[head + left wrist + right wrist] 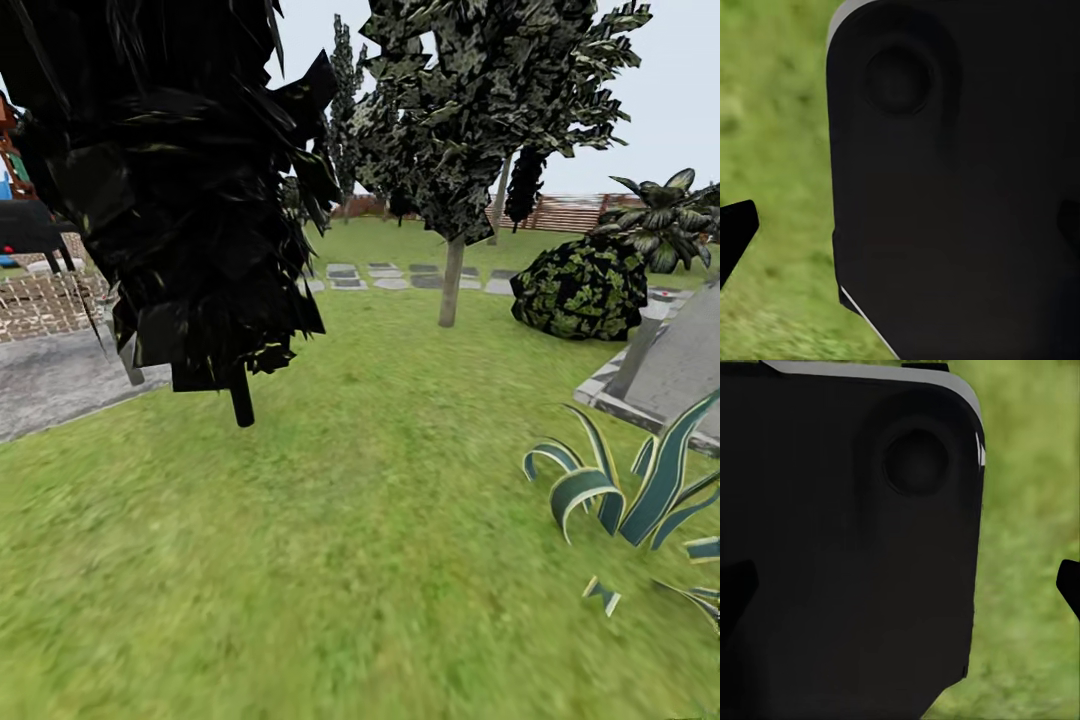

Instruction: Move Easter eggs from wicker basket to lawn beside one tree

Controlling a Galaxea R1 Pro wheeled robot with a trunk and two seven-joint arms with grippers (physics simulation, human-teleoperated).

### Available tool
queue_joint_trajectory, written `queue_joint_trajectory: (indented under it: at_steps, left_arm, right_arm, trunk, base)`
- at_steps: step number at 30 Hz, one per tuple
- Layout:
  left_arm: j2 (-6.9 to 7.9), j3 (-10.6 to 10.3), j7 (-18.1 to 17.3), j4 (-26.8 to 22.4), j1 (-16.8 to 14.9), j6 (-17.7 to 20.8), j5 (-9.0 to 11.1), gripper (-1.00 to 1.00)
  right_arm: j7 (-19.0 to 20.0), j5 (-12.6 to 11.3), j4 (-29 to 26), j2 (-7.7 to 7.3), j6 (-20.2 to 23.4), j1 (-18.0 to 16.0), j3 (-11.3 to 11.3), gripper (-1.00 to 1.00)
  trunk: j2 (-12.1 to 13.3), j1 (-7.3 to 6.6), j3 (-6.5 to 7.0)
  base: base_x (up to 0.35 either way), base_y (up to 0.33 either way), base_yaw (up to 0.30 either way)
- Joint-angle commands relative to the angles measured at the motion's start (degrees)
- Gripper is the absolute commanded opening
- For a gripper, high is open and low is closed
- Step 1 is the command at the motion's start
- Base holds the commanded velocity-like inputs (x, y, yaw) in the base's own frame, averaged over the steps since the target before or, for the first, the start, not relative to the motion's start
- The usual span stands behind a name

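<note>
The Easter eggs and the wicker basket are out of view. The lawn spreads wide and green ahead of me. A tree with a pale grey-beige trunk stands on the grass at mid distance. In the left wrist view my left gripper is open, its dark fingertips far apart over grass, with a black panel of my own body between them. In the right wrist view my right gripper is open too, its fingertips spread wide and holding nothing.
A thin dark-trunked, black-leaved tree hangs close at the left. A round bush, a striped spiky plant and a grey stone block line the right. Stepping stones and a slat fence lie beyond; grey paving is left.
</note>
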Motion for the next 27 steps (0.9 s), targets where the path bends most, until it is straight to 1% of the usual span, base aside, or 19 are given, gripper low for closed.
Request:
queue_joint_trajectory:
  at_steps: [1,13,20,27]
  left_arm:
    - [0.00,0.0,0.0,0.0,0.0,-0.1,0.1,1.00]
    - [-0.03,0.0,0.0,0.0,0.0,-0.1,0.1,1.00]
    - [-0.03,0.0,0.0,0.0,0.0,-0.1,0.1,1.00]
    - [-0.03,0.0,0.0,0.0,0.0,-0.1,0.1,1.00]
  right_arm:
    - [0.1,0.0,0.0,-0.01,-0.2,0.0,0.0,1.00]
    - [0.0,-0.1,0.0,-0.07,-0.3,0.0,-0.1,1.00]
    - [-0.1,0.1,0.0,-0.01,-0.5,0.0,0.1,1.00]
    - [-0.1,0.2,0.0,-0.01,-0.6,0.0,0.1,1.00]
  trunk:
    - [0.0,0.03,-0.05]
    - [0.0,0.03,-0.05]
    - [0.0,0.03,-0.05]
    - [0.0,0.03,-0.05]
  base:
    - [0.308,0.130,-0.283]
    - [0.308,0.130,-0.285]
    - [0.308,0.130,-0.083]
    - [0.308,0.130,-0.235]
